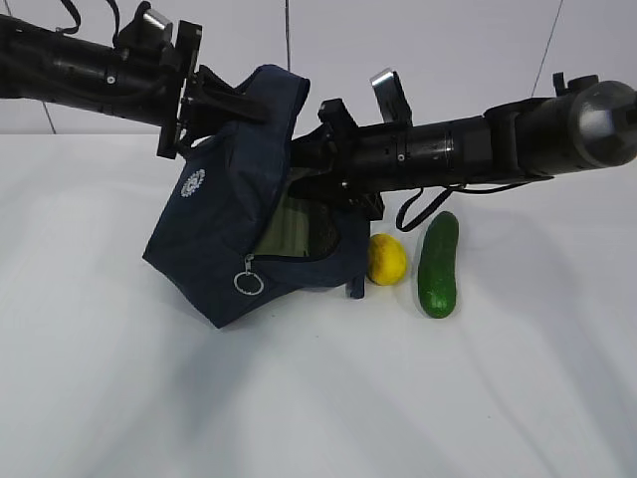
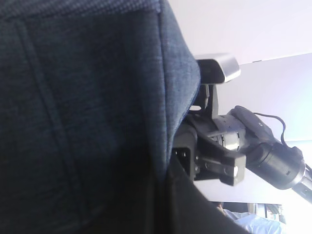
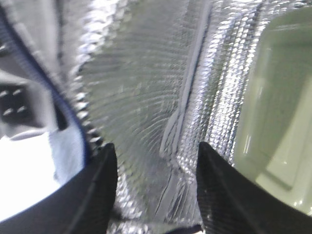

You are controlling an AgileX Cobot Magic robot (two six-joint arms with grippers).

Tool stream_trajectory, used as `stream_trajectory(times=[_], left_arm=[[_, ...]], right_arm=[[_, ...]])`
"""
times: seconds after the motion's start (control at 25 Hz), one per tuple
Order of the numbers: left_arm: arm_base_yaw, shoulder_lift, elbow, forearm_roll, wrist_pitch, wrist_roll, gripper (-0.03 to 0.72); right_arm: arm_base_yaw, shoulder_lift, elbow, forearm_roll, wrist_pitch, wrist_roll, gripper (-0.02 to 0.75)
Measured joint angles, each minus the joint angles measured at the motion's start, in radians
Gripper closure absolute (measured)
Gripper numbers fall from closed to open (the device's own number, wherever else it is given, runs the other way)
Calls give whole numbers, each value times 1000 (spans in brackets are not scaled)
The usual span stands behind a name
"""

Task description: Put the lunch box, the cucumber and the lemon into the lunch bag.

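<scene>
The lunch box lies inside the lunch bag; right of it on the surface, the lemon, then the cucumber.

Both arms are matte black tubes built of cylindrical segments. The left arm carries a small silver-faced camera block on a black bracket near its wrist, with black cables looping above. The right arm has a like silver-topped camera, a fine ribbed ring, thin black cable beneath, and a grey rounded joint cap. The right gripper's fingers are black, finely textured.
</scene>
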State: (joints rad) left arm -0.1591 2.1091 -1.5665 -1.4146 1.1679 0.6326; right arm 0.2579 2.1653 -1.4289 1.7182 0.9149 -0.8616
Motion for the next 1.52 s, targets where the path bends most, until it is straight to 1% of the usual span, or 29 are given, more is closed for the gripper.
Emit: stream_trajectory(times=[0.2, 0.44, 0.52, 0.6, 0.84, 1.0, 1.12, 1.28, 1.36, 1.52], left_arm=[[0, 0, 0, 0, 0, 0, 696], [0, 0, 0, 0, 0, 0, 696], [0, 0, 0, 0, 0, 0, 696], [0, 0, 0, 0, 0, 0, 696], [0, 0, 0, 4, 0, 0, 696], [4, 0, 0, 29, 0, -5, 696], [14, 0, 0, 43, 6, -16, 696], [46, 0, 0, 65, 12, -37, 696], [62, 0, 0, 97, 14, -55, 696], [83, 0, -1, 177, 18, -87, 696]], right_arm=[[-8, 0, 0, 0, 79, -22, 326], [-57, 0, 0, -11, 181, -70, 328], [-74, -2, 0, -26, 198, -73, 328], [-88, -15, 0, -69, 200, -71, 328], [-92, -91, 0, -290, 165, 16, 328], [-95, -151, -25, -435, 156, 89, 328], [-98, -183, -60, -591, 154, 191, 328], [-98, -212, -96, -797, 154, 349, 328], [-99, -221, -109, -891, 156, 428, 328], [-99, -226, -123, -1124, 160, 617, 328]])
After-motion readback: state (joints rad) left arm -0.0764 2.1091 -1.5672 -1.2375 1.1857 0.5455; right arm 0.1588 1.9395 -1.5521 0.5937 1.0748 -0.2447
